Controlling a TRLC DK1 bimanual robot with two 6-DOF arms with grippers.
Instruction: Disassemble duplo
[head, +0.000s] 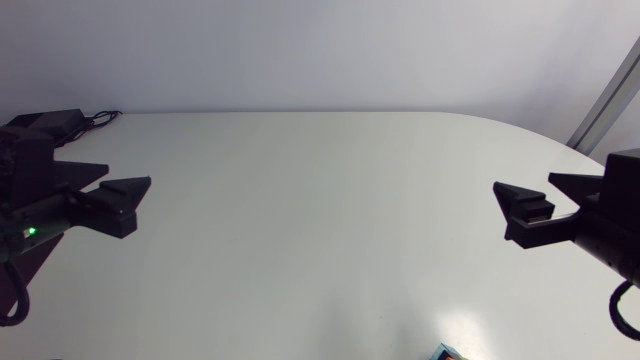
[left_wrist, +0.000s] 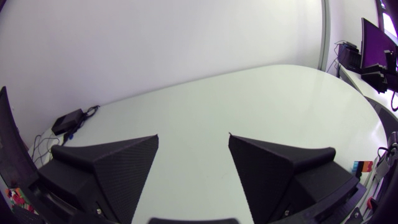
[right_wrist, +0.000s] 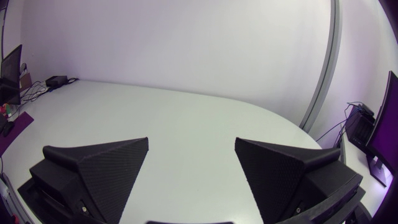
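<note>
While the left gripper (left_wrist: 193, 135) gapes empty at the tabletop's (head: 320, 220) left edge, the head view catches a teal duplo (head: 446, 352) corner at the near edge, which the right wrist view misses; the right gripper (right_wrist: 192, 139) gapes empty too.

A table (head: 320, 230) fills the scene. The left gripper (head: 128, 176) hangs over its left side and the right gripper (head: 522, 184) over its right side. The 2 are well apart, tips pointing toward each other. 1 small object (head: 447, 352) lies at the near edge, right of centre.
</note>
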